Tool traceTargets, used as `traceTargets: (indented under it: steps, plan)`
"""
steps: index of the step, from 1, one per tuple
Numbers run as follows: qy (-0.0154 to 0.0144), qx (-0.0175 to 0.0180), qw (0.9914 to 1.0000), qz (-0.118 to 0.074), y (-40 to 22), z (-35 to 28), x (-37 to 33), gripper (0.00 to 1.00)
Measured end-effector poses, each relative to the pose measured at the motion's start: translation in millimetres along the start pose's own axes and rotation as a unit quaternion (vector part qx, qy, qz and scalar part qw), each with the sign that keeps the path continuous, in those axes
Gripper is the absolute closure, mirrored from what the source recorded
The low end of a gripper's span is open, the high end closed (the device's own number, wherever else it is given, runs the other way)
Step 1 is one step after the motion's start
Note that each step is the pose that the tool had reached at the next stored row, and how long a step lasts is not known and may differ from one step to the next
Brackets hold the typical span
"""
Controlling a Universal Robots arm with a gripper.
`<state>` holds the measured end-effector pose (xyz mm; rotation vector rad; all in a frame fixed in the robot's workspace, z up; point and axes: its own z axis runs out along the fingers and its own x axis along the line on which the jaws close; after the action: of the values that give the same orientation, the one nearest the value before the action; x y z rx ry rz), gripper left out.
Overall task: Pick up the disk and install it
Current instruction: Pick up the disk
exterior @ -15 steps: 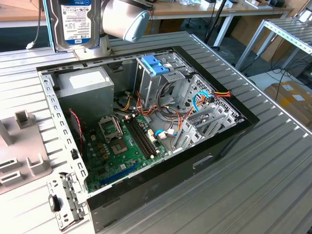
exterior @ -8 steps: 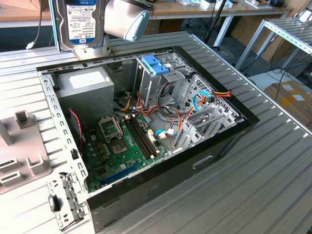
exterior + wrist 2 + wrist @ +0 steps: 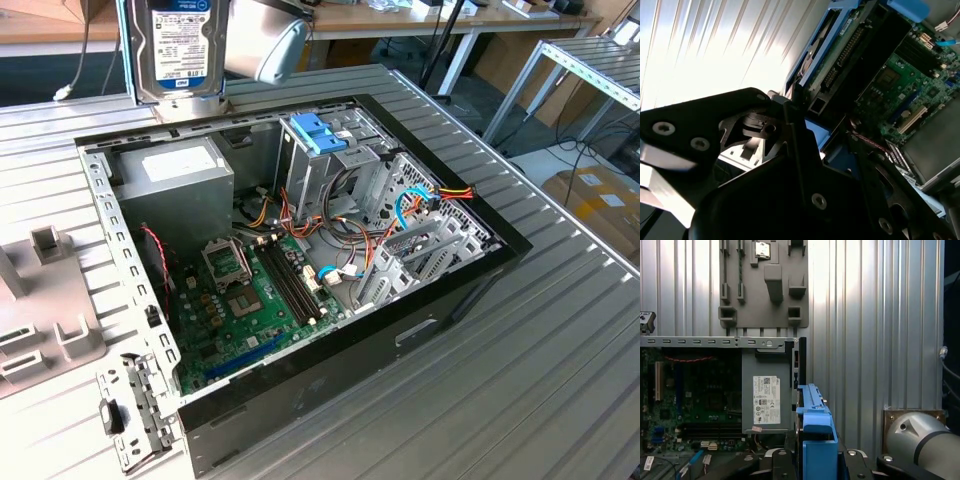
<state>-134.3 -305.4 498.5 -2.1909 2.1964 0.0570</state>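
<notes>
The claw (image 3: 817, 457) pinches the disk (image 3: 178, 42) — upright, upper left in the exterior view, by the open computer case (image 3: 330, 385).

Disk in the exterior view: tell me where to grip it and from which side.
Grip the disk at its blue end piece, coming from above. It is flat and hangs upright at the computer case's edge, label facing the exterior camera, so the top end is reachable and the lower end is free. The gripper holds it at that blue end.
</notes>
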Motion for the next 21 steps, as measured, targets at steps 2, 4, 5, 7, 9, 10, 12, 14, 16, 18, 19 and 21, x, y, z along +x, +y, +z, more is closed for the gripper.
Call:
traceTargets:
  steps: [2, 4, 5, 7, 9, 10, 12, 14, 16, 18, 19, 21]
  plan:
    - [0.0, 0.0, 1.0, 0.0, -4.4, 0.3, 0.0, 0.63]
    - [0.0, 0.0, 1.0, 0.0, -6.8, 0.5, 0.1, 0.63]
    - [0.0, 0.0, 1.0, 0.0, -7.8, 0.5, 0.5, 0.63]
    - [0.0, 0.0, 1.0, 0.0, -8.7, 0.6, 1.8, 0.63]
    - [0.0, 0.0, 1.0, 0.0, -9.5, 0.7, 3.1, 0.63]
    - [0.0, 0.0, 1.0, 0.0, -9.8, 0.8, 3.9, 0.63]
    - [0.0, 0.0, 1.0, 0.0, -10.5, 0.7, 5.3, 0.63]
    - [0.0, 0.0, 1.0, 0.0, -10.9, 0.8, 6.8, 0.63]
    - [0.0, 0.0, 1.0, 0.0, -11.5, 0.7, 9.4, 0.63]
    - [0.0, 0.0, 1.0, 0.0, -12.2, 0.7, 12.8, 0.63]
    - [0.0, 0.0, 1.0, 0.0, -12.4, 0.7, 13.8, 0.63]
    - [0.0, 0.0, 1.0, 0.0, -12.8, 0.7, 15.8, 0.63]
